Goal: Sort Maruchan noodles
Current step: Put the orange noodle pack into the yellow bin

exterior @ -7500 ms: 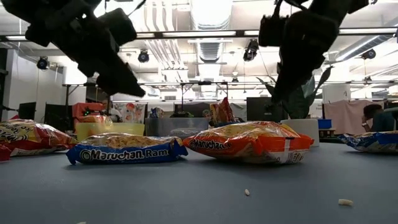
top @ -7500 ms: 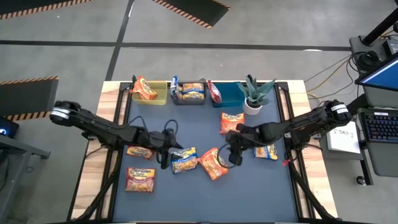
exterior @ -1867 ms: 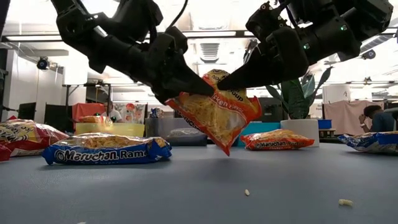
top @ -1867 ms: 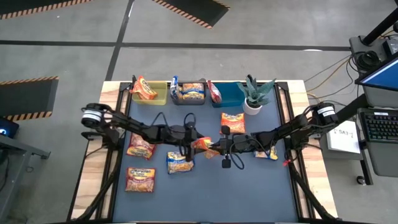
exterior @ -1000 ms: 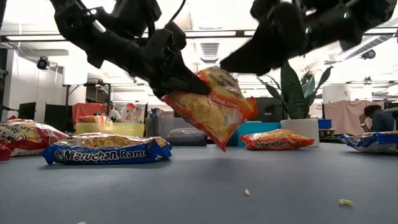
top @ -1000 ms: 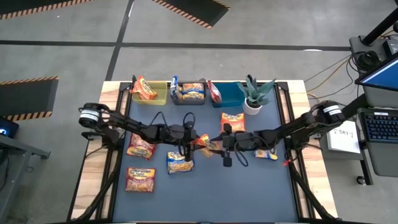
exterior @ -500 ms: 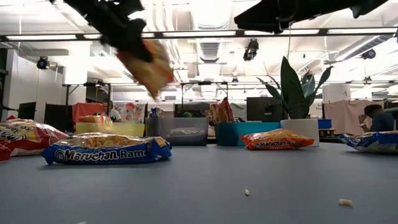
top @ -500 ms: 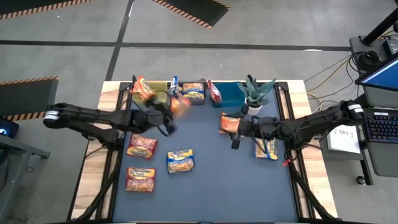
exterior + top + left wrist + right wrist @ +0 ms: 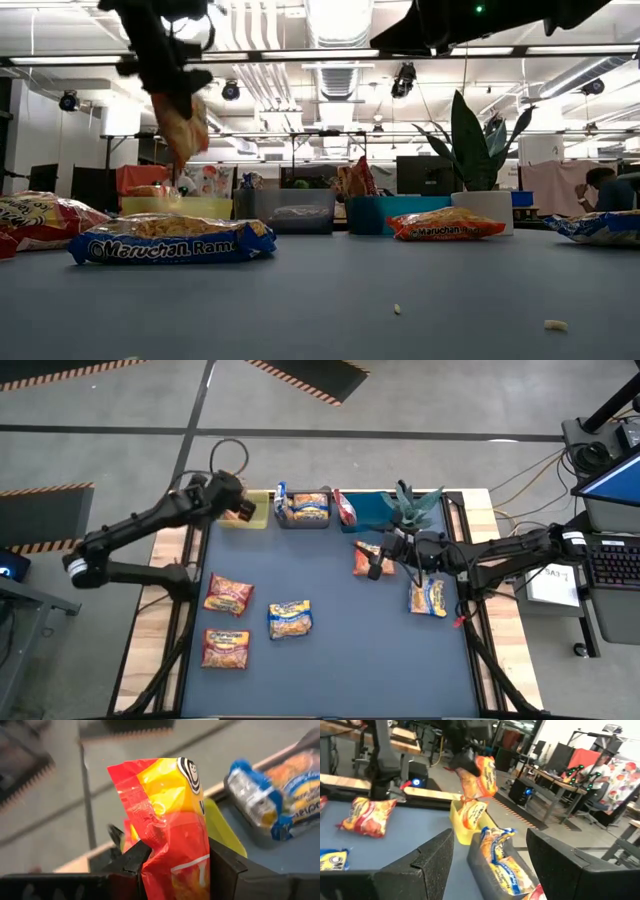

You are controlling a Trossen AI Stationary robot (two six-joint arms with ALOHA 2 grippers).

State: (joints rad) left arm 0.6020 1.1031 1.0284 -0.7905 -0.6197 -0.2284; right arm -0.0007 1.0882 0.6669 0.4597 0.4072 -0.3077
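Your left gripper (image 9: 172,865) clamps an orange Maruchan noodle packet (image 9: 167,820) above the yellow-green bin (image 9: 250,515), while your right gripper (image 9: 490,855), fingers partly open and empty, hangs near the plant (image 9: 410,505).

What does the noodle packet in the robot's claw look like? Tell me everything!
The orange noodle packet is shiny, crinkly plastic, red-orange with a yellow patch and a small round black-and-white logo near its top edge. The left gripper is shut on it, one dark finger on each side, so it touches nothing else. It hangs in the air at the table's back left corner, above the yellow-green bin, which already holds another orange packet.
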